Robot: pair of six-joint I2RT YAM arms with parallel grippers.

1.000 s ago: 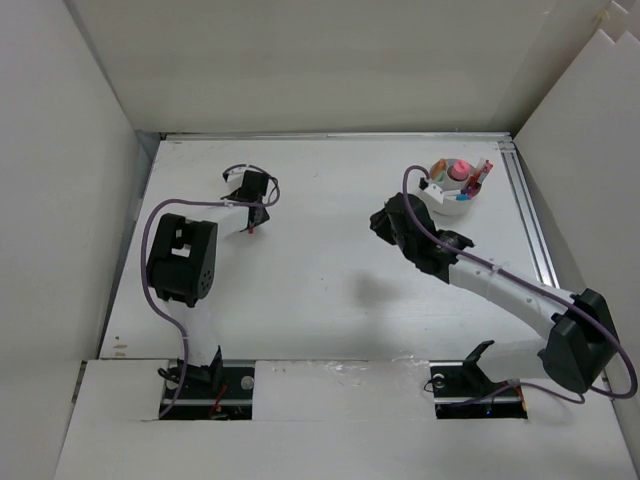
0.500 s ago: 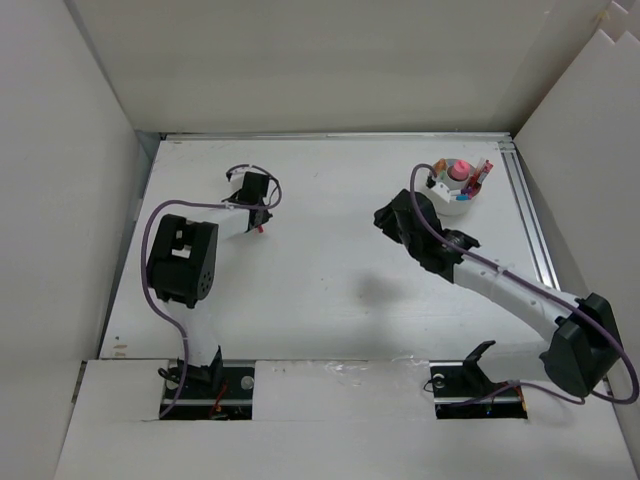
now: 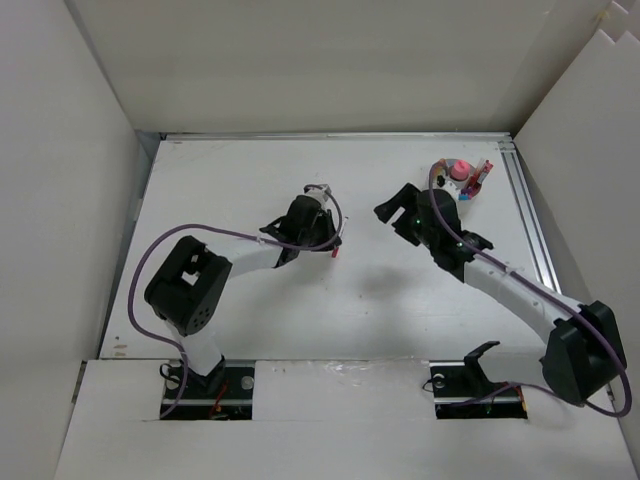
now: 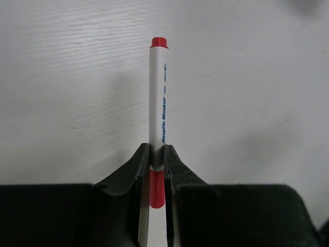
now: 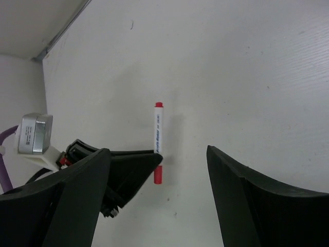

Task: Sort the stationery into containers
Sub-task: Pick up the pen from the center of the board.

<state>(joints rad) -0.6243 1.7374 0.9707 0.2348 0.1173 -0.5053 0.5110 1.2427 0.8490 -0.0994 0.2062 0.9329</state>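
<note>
Toward the left of the top view, the left arm (image 3: 215,268) bends from its base at the lower edge up and across to the middle of the white worktop (image 3: 380,300). Its jaws are pressed onto a marker (image 4: 158,103), pinching it where the white barrel meets a red section. The free length sticks straight out ahead of them and ends in a small red tip, and blue lettering runs along the barrel. From above, part of the white barrel shows, and a red end of the marker (image 3: 333,252) just below and to the right of the left jaws. The right wrist view looks at the same marker (image 5: 158,135) from the other side, with the left jaws closed on its lower part. To the right of centre, the right arm (image 3: 500,285) stretches from the lower right corner up toward the middle. Its jaws are spread wide and hold nothing, facing the marker but apart from it. At the upper right sits the white cup (image 3: 468,190), largely hidden behind the right arm. A pink piece (image 3: 459,170) and a few red and white pens (image 3: 480,177) stand in it.
</note>
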